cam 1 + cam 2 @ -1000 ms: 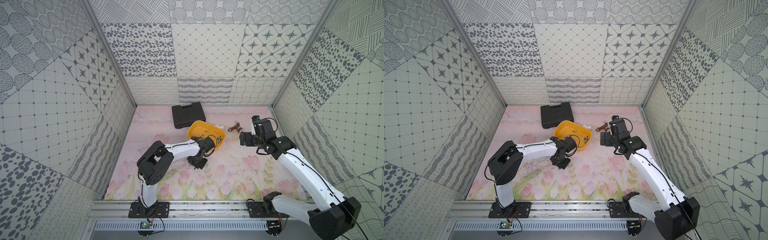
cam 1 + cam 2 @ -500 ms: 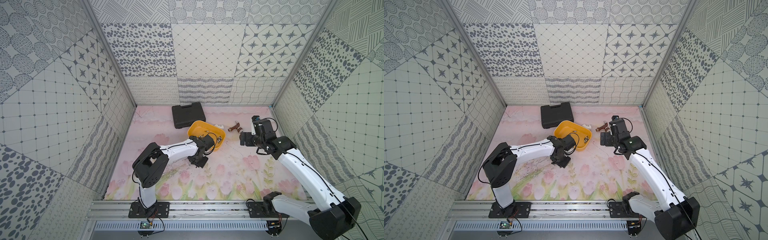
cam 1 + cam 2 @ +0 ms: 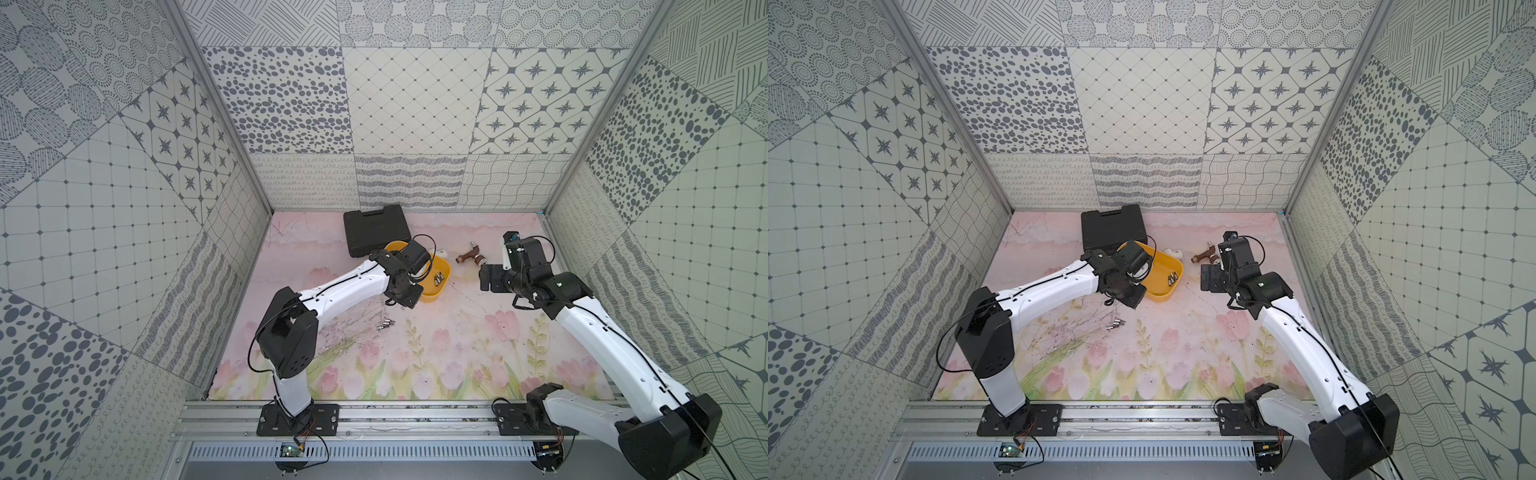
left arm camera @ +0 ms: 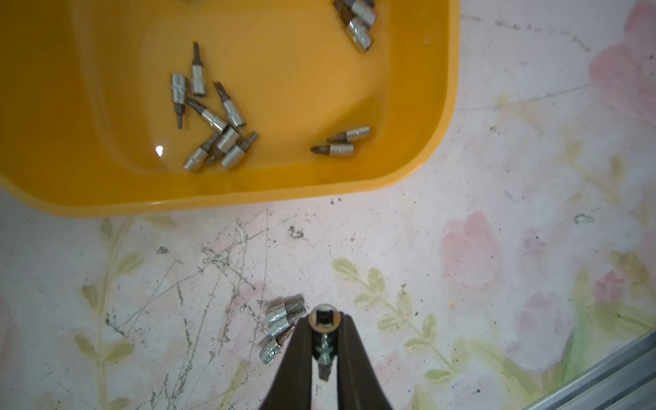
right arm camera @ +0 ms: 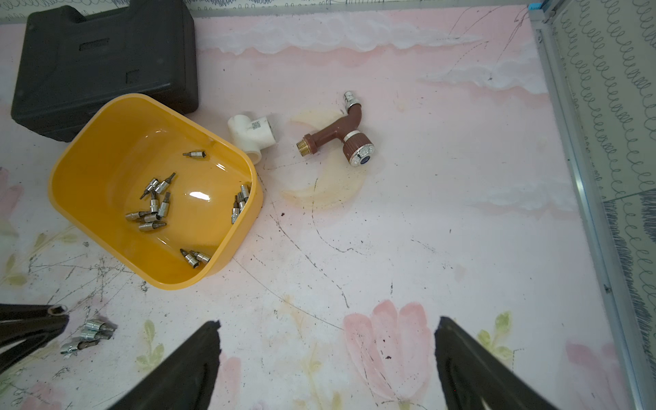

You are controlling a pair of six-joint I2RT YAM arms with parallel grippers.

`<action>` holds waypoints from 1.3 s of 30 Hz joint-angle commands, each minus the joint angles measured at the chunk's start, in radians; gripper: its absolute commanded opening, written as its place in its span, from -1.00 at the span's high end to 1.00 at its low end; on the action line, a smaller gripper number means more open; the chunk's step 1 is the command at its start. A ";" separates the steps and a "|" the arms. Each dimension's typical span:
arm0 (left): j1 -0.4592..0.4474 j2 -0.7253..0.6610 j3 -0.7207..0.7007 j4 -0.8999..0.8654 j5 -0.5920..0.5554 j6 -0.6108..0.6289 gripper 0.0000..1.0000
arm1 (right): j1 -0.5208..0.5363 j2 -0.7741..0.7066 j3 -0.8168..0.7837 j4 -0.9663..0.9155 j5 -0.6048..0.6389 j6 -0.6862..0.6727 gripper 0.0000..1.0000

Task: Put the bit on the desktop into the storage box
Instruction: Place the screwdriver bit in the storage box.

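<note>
My left gripper (image 4: 324,321) is shut on a small silver bit (image 4: 324,316), held end-on between the dark fingers above the desktop. It hangs just short of the near rim of the yellow storage box (image 4: 248,197). Both top views show the left gripper (image 3: 409,300) (image 3: 1130,300) at the box's (image 3: 441,290) (image 3: 1168,294) front edge. Several bits (image 4: 216,120) lie inside the box. Three loose bits (image 4: 282,326) (image 3: 384,324) (image 5: 88,333) lie together on the desktop beside the gripper. My right gripper (image 5: 326,342) (image 3: 488,279) hovers open and empty right of the box.
A black tool case (image 3: 376,228) (image 5: 103,60) lies behind the box, touching its far corner. A white pipe tee (image 5: 252,134) and a brown faucet (image 5: 337,136) lie to the box's right. The metal frame rail (image 4: 603,376) borders the mat.
My left gripper has risen off the mat and moved toward the box with a bit, uncovering three loose bits where it stood. The right arm has not moved.
</note>
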 commanded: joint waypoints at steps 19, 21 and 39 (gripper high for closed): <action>0.084 0.349 0.452 -0.084 0.007 0.105 0.74 | -0.003 -0.026 0.003 0.018 0.011 -0.009 -0.93; 0.089 0.379 0.466 -0.085 0.013 0.104 0.74 | -0.002 -0.025 0.003 0.018 0.009 -0.009 -0.93; 0.095 0.525 0.531 -0.104 0.027 0.097 0.73 | -0.003 -0.024 0.001 0.019 0.005 -0.008 -0.93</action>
